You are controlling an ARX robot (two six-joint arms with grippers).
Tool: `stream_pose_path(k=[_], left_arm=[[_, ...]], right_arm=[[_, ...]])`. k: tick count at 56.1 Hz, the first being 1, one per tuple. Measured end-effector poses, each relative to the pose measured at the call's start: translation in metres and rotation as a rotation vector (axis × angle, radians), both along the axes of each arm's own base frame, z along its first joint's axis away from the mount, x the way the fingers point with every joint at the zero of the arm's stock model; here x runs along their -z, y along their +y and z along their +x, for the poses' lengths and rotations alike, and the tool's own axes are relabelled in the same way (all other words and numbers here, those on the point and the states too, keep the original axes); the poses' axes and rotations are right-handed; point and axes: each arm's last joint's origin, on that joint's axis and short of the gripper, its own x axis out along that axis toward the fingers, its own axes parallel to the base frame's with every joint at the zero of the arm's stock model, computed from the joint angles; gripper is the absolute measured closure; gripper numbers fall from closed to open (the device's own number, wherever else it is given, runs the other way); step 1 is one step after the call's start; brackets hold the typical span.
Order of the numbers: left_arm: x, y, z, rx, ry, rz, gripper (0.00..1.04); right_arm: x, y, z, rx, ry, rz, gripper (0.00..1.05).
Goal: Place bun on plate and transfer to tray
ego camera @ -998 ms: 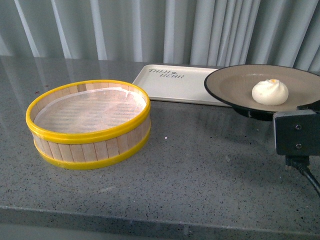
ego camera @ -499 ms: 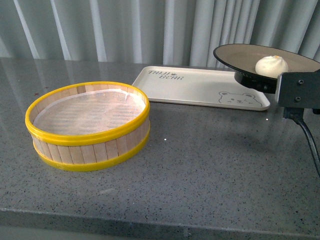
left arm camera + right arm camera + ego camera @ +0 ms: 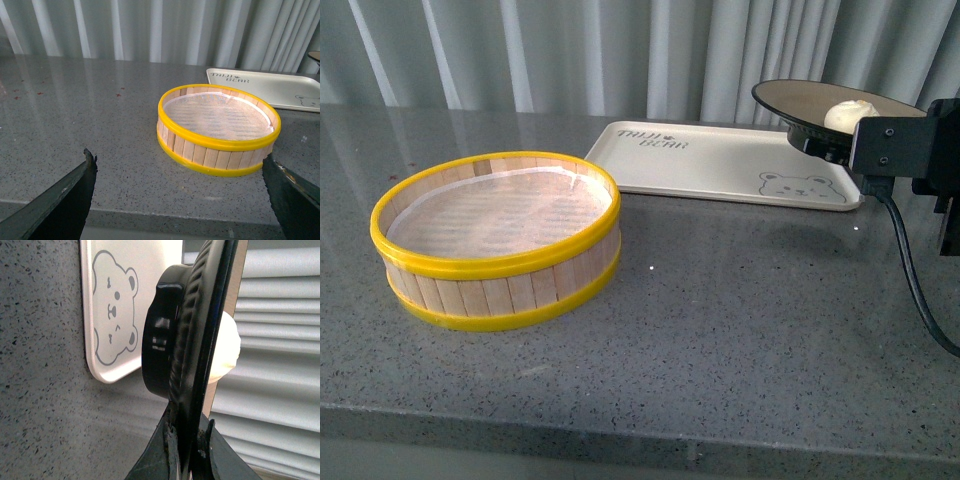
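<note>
Taupe-brown inside a thin black rim, the plate (image 3: 798, 100) hangs clear of the table (image 3: 720, 330) at the upper right of the front view. The bun (image 3: 847, 112) sits on its inner face, and the black housing of the right arm (image 3: 900, 150) partly covers both. The cream tray (image 3: 710, 165) lies bare at upper centre, with lettering at one corner and a bear print at another. The yellow-rimmed steamer basket (image 3: 500, 240) stands at centre left, holding only its liner. Left wrist view: the left fingers (image 3: 60, 197) are spread wide and hold nothing, with the basket ahead of them. Right wrist view: the right fingers (image 3: 162, 450) are pinched onto the plate's rim, the bun on its far face, and the tray's bear corner shows behind the black underside. The bun-on-plate step appears done, and the transfer is in hand. The next move calls for carrying the plate level over the tray's middle, lowering it until its foot rests flat, then releasing.
</note>
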Motion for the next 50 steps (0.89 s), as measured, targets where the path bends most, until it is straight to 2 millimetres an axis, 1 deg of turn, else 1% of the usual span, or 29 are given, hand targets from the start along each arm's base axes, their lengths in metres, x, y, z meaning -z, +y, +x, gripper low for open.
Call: stream_pose_path(k=[18,25,41,50], left_arm=[[0.000,0.000,0.000,0.000,0.000,0.000,0.07],[0.000,0.000,0.000,0.000,0.000,0.000,0.07],[0.000,0.000,0.000,0.000,0.000,0.000,0.07],[0.000,0.000,0.000,0.000,0.000,0.000,0.07]], right_arm=[[0.000,0.003,0.019,-0.040,0.030,0.001,1.02],[0.001,0.005,0.030,-0.050,0.036,-0.012,1.02],[0.013,0.017,0.049,-0.090,0.089,-0.059,1.02],[0.014,0.021,0.058,-0.094,0.088,-0.080,1.02]])
